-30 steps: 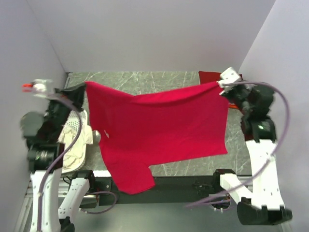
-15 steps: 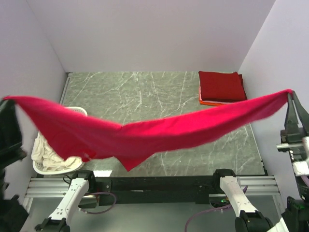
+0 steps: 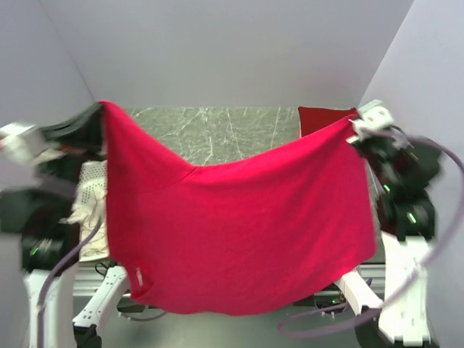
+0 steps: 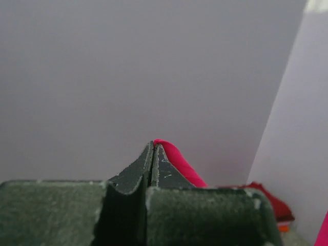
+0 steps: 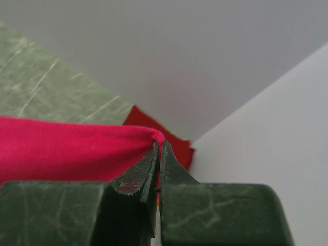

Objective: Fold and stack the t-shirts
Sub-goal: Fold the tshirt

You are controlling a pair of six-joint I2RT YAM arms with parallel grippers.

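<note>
The large crimson-red t-shirt (image 3: 232,225) hangs spread in the air between my two grippers and covers most of the table. My left gripper (image 3: 100,107) is shut on its upper left corner, where a strip of red cloth (image 4: 177,163) shows beside the closed fingers in the left wrist view. My right gripper (image 3: 355,122) is shut on its upper right corner, and the cloth (image 5: 66,146) runs off to the left in the right wrist view. A folded dark maroon t-shirt (image 3: 319,116) lies at the far right of the table, also seen behind the right fingers (image 5: 171,141).
The white slotted laundry basket (image 3: 88,190) with cream cloth stands at the left, partly hidden by the shirt. The grey marble table (image 3: 232,130) shows behind the shirt. Grey walls close in on both sides.
The shirt was stretched high and wide between the arms half a second ago. Both grippers have since moved away from the camera, so the shirt now hangs as a full sheet towards the camera.
</note>
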